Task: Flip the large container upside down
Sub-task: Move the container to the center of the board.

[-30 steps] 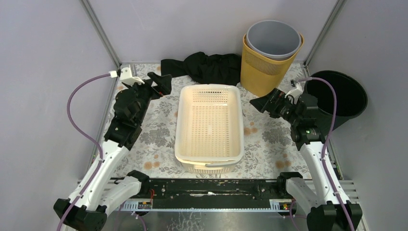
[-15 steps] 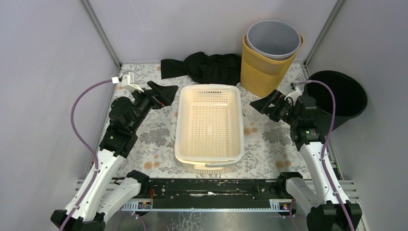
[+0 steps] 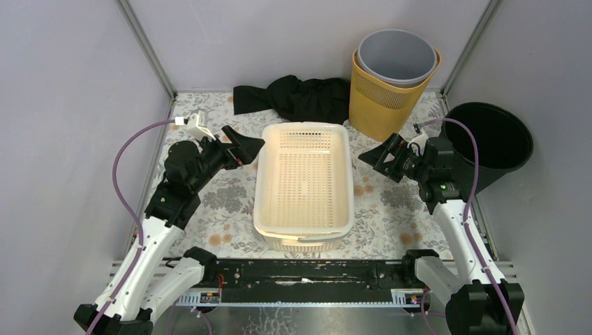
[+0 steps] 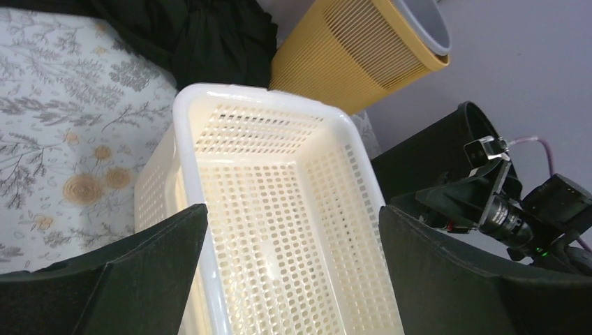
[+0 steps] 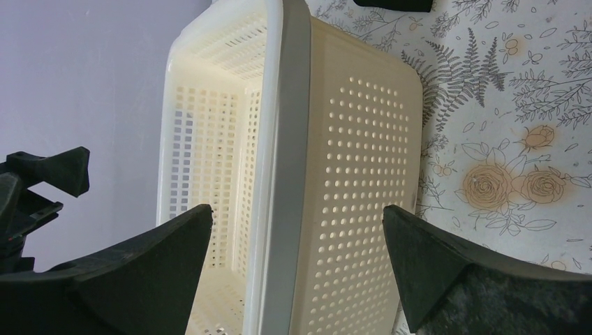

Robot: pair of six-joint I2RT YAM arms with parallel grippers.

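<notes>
Left gripper and right gripper gape wide beside the large container (mouth up); uneven grips on its rim could twist it loose mid-flip.

You have two matching arms. Your left arm, based at about 7 o'clock in the overhead view, wears smooth white shells on its lower links and black housings on its upper joints. Your right arm, based at about 5 o'clock, is built the same, with a small green light glowing on one black joint. A purple cable loops beside the left arm to a small white bracket near the wrist, and a second purple cable arcs along the right arm. Your left gripper and right gripper are matte black, with broad wedge-shaped fingers whose surface looks faintly grainy.
</notes>
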